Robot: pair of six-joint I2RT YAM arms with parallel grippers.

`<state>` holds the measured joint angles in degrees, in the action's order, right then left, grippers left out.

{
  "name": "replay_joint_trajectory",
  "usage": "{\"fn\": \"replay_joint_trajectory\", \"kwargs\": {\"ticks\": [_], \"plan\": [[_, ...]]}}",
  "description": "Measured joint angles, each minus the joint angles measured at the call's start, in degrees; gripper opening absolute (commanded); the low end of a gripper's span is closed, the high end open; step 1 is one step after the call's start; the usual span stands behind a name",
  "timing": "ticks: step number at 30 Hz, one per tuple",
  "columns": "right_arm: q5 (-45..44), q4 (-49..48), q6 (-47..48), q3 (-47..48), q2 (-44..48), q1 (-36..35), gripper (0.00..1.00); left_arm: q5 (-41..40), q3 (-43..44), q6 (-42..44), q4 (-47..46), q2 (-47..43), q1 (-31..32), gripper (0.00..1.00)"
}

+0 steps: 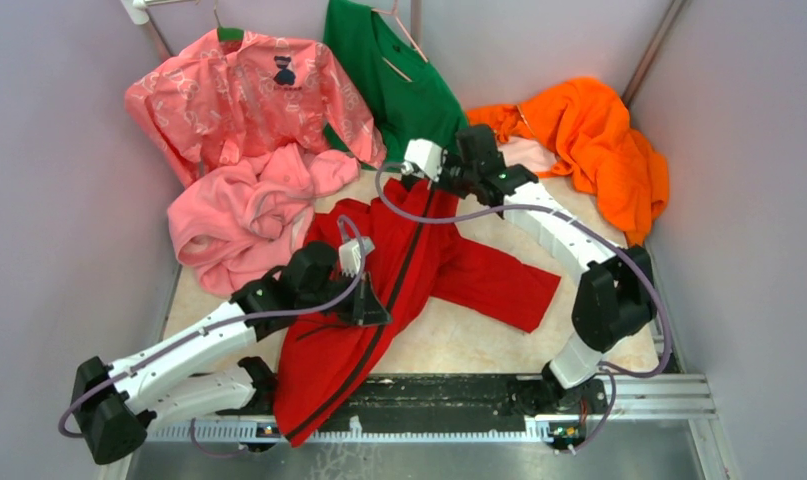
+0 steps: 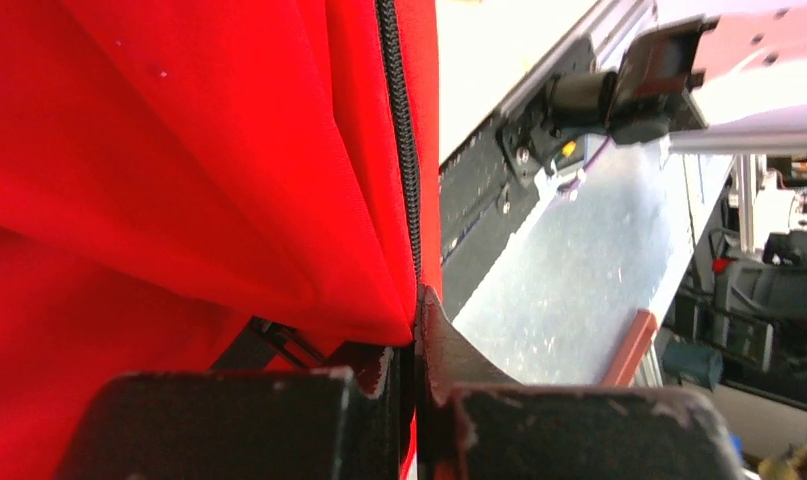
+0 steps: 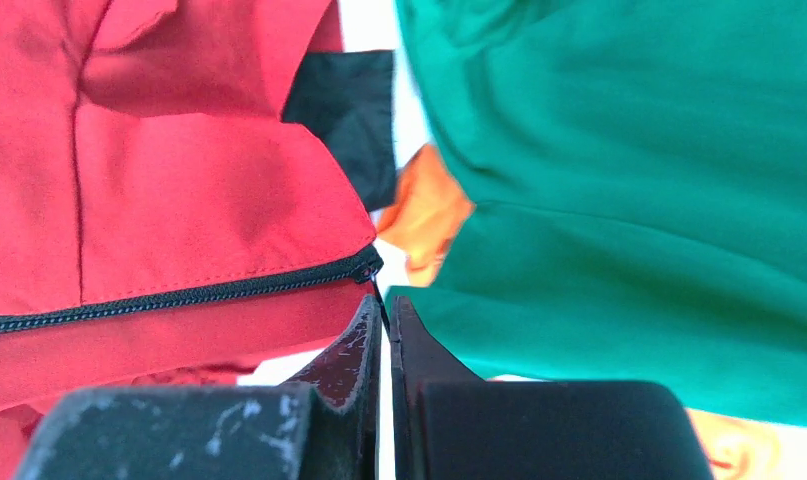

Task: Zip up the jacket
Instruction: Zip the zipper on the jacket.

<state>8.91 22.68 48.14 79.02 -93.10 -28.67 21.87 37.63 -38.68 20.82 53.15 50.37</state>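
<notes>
The top external camera looks steeply down from above and behind the arm bases, far enough back to take in the whole bench (image 1: pixel 479 335) out to the walls. The left wrist camera sits just behind the left gripper (image 2: pixel 416 320), pressed close to the jacket (image 2: pixel 179 150) and facing along its zipper (image 2: pixel 404 150) toward the near rail (image 2: pixel 474 195). The right wrist camera peers past the right gripper (image 3: pixel 386 310) at that zipper's far end, equally close; all three views share the zipper line.

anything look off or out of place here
The thin bright red jacket lies diagonally, and its hem spills over the near edge of the table, draped across the black toothed rail there. Nothing looks torn or spilled.
</notes>
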Motion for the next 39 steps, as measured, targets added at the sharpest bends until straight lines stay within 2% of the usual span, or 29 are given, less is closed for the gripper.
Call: {"fn": "replay_joint_trajectory", "kwargs": {"ticks": [12, 18, 21, 22, 24, 25, 27, 28, 32, 33, 34, 39], "plan": [[1.25, 7.34, -2.25, 26.53, -2.34, 8.7, 0.0, 1.11, 22.6, 10.36, -0.81, 16.57, -7.43, 0.0], [0.33, 10.49, -2.86, 42.38, -8.92, 10.08, 0.0, 7.52, 27.8, 12.22, -9.99, 27.04, -11.63, 0.0], [0.48, 12.57, -3.65, 45.35, -10.47, 10.99, 0.0, 11.61, 28.63, 11.23, -16.46, 34.82, -11.65, 0.0], [0.59, 13.66, -3.89, 45.38, -10.54, 11.37, 0.0, 12.35, 28.57, 10.88, -18.08, 37.0, -11.54, 0.03], [0.96, 15.74, -4.33, 44.65, -10.56, 12.07, 0.0, 12.72, 27.26, 10.03, -21.55, 40.13, -11.21, 0.2], [1.33, 16.02, -4.44, 43.25, -10.29, 12.33, 0.09, 12.61, 26.03, 9.66, -23.32, 40.76, -11.08, 0.28], [1.53, 15.65, -4.63, 39.98, -9.9, 12.63, 0.45, 12.31, 23.63, 9.25, -24.72, 40.7, -10.84, 0.42], [1.55, 14.71, -5.14, 38.47, -9.86, 12.83, 0.59, 11.98, 22.56, 9.11, -24.72, 40.41, -10.6, 0.54], [4.55, 13.64, -7.45, 32.24, -8.24, 15.23, 0.93, 7.15, 19.41, 10.93, -21.42, 36.48, -9.68, 0.83], [5.77, 14.1, -8.81, 31.23, -7.48, 16.2, 0.98, 5.05, 18.91, 11.85, -20.61, 34.05, -9.57, 0.94], [7.78, 14.25, -10.29, 29.92, -6.32, 17.49, 0.98, 2.82, 18.23, 13.07, -20.09, 30.77, -9.55, 0.98], [13.44, 12.9, -20.41, 21.31, 4.24, 26.4, 0.98, -7.1, 16.44, 18.05, -20.81, 11.47, -9.81, 0.99]]}}
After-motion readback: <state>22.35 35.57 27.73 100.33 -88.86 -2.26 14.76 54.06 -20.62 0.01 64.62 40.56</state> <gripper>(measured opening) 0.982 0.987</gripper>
